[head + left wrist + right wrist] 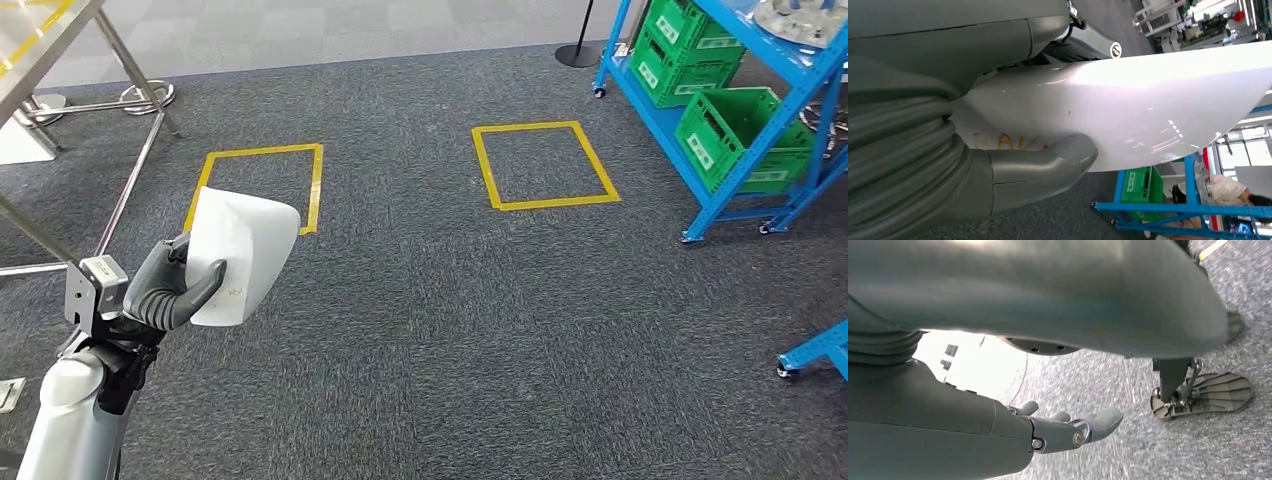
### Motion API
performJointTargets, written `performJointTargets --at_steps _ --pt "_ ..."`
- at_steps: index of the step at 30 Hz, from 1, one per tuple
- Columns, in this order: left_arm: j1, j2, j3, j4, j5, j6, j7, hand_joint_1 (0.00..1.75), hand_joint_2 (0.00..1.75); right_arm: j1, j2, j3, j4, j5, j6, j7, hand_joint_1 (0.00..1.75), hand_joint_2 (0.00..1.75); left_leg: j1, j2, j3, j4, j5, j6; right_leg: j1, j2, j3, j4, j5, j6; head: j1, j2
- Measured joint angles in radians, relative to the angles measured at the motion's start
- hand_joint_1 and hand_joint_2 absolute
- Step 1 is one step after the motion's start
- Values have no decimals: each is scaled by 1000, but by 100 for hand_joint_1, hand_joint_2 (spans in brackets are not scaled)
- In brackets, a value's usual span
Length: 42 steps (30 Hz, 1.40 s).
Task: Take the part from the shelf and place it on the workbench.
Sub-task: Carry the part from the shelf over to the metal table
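Note:
A white curved sheet-like part (240,255) is held in my left hand (172,285) at the lower left of the head view, above the grey carpet. The thumb lies across its front face and the fingers are behind it. In the left wrist view the white part (1128,105) spans the picture, with orange writing on it beside the thick grey thumb (1048,165) that presses on it. My right hand (1068,427) hangs over the carpet with its fingers stretched out and nothing in them.
Two yellow tape squares (262,185) (543,165) mark the carpet ahead. A blue shelf (745,170) with green crates (735,135) stands at the right. A metal-legged workbench (60,60) stands at the far left. A person (1228,192) is beside the blue shelf.

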Motion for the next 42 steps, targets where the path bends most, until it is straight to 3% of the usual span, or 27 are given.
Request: performJointTargets --at_steps 2,3,4,6,8,9,11,13,15,17,18,19,20,22,24,26,27,28,30,32,33,34,36,38,39,42 --pt "-4 -3 -2 7 0 0 1 175 175 2 0 0 0 -2 0 0 0 0 4 16 -52 111 -40 -7 2 -28 0 1 -3 -2 0 0" --pt "-6 -4 -3 11 -1 0 2 175 175 3 0 0 0 -6 0 0 0 0 6 18 -55 120 -33 -10 2 -42 1 1 -4 -1 0 0" --pt "-11 -4 -5 15 -2 0 5 175 175 3 1 -1 0 -11 0 0 0 0 7 23 -36 87 -9 -11 2 -56 2 2 -6 1 0 0" --pt "-30 -4 -9 24 -3 -1 9 175 175 3 2 -3 0 -23 0 0 0 0 7 58 38 -50 52 -10 3 -82 7 5 -12 8 -1 0" --pt "-52 -5 -14 35 -4 -3 12 175 175 2 4 -7 0 -31 0 -2 0 0 3 84 87 -142 82 4 8 -104 10 10 -20 18 2 0" --pt "-58 -5 -15 40 -4 -3 13 175 175 1 5 -8 0 -32 0 -3 0 0 -1 83 91 -152 81 13 10 -114 12 11 -23 24 3 0" --pt "-65 -3 -16 50 -5 -3 12 175 175 -1 8 -9 0 -33 0 -4 0 0 -3 59 90 -155 86 30 8 -128 16 11 -26 35 4 0" --pt "-76 -1 -17 58 -9 -1 8 175 175 -3 11 -9 0 -32 0 -4 0 0 0 38 90 -160 91 43 1 -85 3 45 -50 46 6 0" --pt "-88 -1 -19 65 -14 2 3 175 175 -2 14 -9 0 -30 2 -6 0 0 3 16 90 -163 94 52 -3 -17 -54 161 -109 53 9 0" --pt "-93 -1 -21 73 -14 3 0 175 175 2 15 -9 0 -28 3 -6 0 0 1 -10 89 -162 94 55 -2 4 -123 290 -154 53 11 0" --pt "-93 -1 -22 76 -14 4 -2 175 175 4 15 -9 0 -28 3 -5 0 0 0 -25 89 -162 94 56 -2 6 -139 313 -149 52 11 0" --pt "-92 0 -22 79 -13 5 -3 175 175 5 15 -9 0 -26 3 -5 0 0 0 -40 90 -161 94 55 -2 9 -135 294 -125 49 11 0" --pt "-92 1 -22 80 -11 5 -5 175 175 6 15 -9 0 -25 3 -4 0 0 0 -55 91 -160 94 54 -2 16 -113 237 -87 45 11 0" --pt "-92 3 -22 81 -6 6 -8 175 175 6 15 -9 0 -24 3 -5 0 0 1 -82 89 -156 93 49 -3 58 -52 93 -18 37 11 0" --pt "-90 5 -22 82 -3 6 -10 175 175 6 15 -9 0 -24 3 -8 0 0 2 -108 84 -154 93 36 -2 83 -22 25 0 33 11 0" --pt "-85 10 -21 83 -2 6 -10 175 175 5 15 -9 0 -24 2 -7 0 0 6 -129 79 -159 97 21 0 61 -15 16 0 27 11 0" --pt "-83 14 -21 83 -2 6 -11 175 175 4 15 -9 0 -24 1 -6 0 0 5 -116 75 -156 95 16 -1 48 -10 10 3 21 10 0" --pt "-84 17 -21 83 -2 6 -11 175 175 3 15 -9 0 -24 0 -6 0 0 3 -88 66 -140 85 12 -2 34 -5 4 6 14 8 0" --pt "-87 21 -21 84 -2 7 -11 175 175 4 15 -9 0 -25 0 -8 0 0 1 -15 21 -44 32 5 0 6 0 -4 9 4 3 0" --pt "-89 21 -21 88 -2 7 -11 175 175 7 15 -9 0 -25 0 -9 0 0 4 12 -42 85 -22 -3 2 -23 1 -4 6 0 1 0" --pt "-88 22 -21 91 -2 7 -12 175 175 8 15 -10 0 -25 0 -9 0 0 7 14 -58 119 -28 -6 2 -37 1 -4 5 0 1 0" --pt "-88 24 -21 94 -2 7 -15 175 175 8 15 -10 0 -26 0 -8 0 0 9 18 -53 111 -13 -9 1 -51 2 -3 3 2 1 0" --pt "-89 29 -21 99 -1 6 -22 175 175 8 16 -10 0 -27 0 -6 0 0 12 45 10 -7 49 -14 0 -76 5 0 -3 9 1 0" --pt "-92 32 -21 101 0 8 -30 175 175 8 16 -10 0 -27 0 -7 0 0 8 82 72 -122 87 -5 3 -96 8 9 -12 20 2 0" --pt "-93 32 -21 101 0 10 -33 175 175 7 15 -10 0 -28 0 -7 0 0 6 89 84 -147 91 3 6 -106 9 12 -16 26 3 0" --pt "-93 35 -21 100 0 15 -38 175 175 4 14 -10 0 -29 0 -6 0 0 4 55 81 -149 92 30 5 -126 15 17 -27 40 5 0"
